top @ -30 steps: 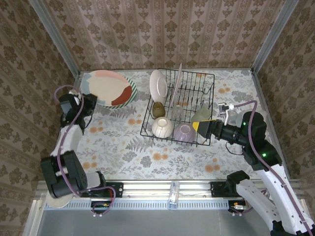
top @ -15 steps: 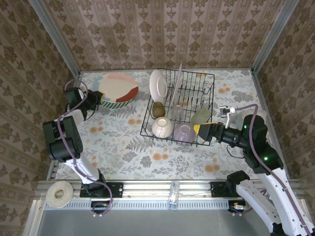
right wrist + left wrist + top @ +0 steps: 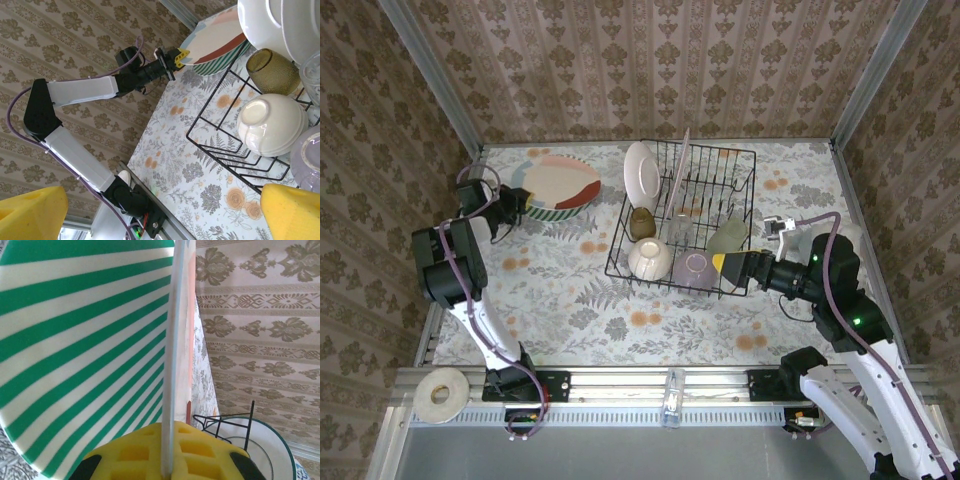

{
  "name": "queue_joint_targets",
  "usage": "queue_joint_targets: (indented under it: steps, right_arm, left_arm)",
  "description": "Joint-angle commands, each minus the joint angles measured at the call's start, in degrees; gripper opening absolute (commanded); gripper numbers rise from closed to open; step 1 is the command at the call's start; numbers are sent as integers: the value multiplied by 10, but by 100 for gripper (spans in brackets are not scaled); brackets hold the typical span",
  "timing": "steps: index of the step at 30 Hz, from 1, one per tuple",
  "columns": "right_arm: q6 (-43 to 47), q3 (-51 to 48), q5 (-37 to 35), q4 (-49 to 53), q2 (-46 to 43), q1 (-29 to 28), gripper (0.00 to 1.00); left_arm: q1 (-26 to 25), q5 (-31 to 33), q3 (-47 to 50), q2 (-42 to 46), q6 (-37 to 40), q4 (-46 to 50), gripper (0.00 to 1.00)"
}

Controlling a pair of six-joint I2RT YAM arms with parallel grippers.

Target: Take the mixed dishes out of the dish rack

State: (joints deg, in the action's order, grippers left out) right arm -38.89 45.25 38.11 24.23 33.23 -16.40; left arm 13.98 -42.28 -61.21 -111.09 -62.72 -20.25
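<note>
Left pincer (image 3: 167, 460) clamps the rim of the pink, cream and red plate (image 3: 560, 182). Just ahead of the released right pincer (image 3: 735, 265), the dish rack (image 3: 745, 165) holds lilac bowl (image 3: 693, 270), cream bowl (image 3: 649, 258), amber cup (image 3: 641, 222), white plates (image 3: 642, 172).

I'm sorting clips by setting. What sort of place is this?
Probably a mock kitchen test cell: wallpapered panels box in a floral table, a loaded dish rack sits there, and the left gripper grips a patterned plate.

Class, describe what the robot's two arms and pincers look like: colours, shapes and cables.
The left arm and right arm have white links between black joints, with a purple cable looping along each. The left pincer and right pincer have blocky yellow fingers. A green light glows on the right arm.
</note>
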Motion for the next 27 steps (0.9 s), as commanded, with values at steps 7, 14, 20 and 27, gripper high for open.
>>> queue_joint_targets:
  steps: [7,14,20,27]
  right_arm:
    - [-23,-13,4,-22,-4,-6,100]
    - [-29,-7,1,-23,-2,-7,100]
    - [-31,-4,0,-22,0,-8,100]
    - [-29,7,-1,-25,10,-10,100]
  left_arm:
    - [5,-33,-41,-26,21,-23,11]
    - [6,-26,-46,-29,29,-6,39]
    - [9,-8,-67,-14,70,62,65]
    - [13,23,-102,8,128,178,100]
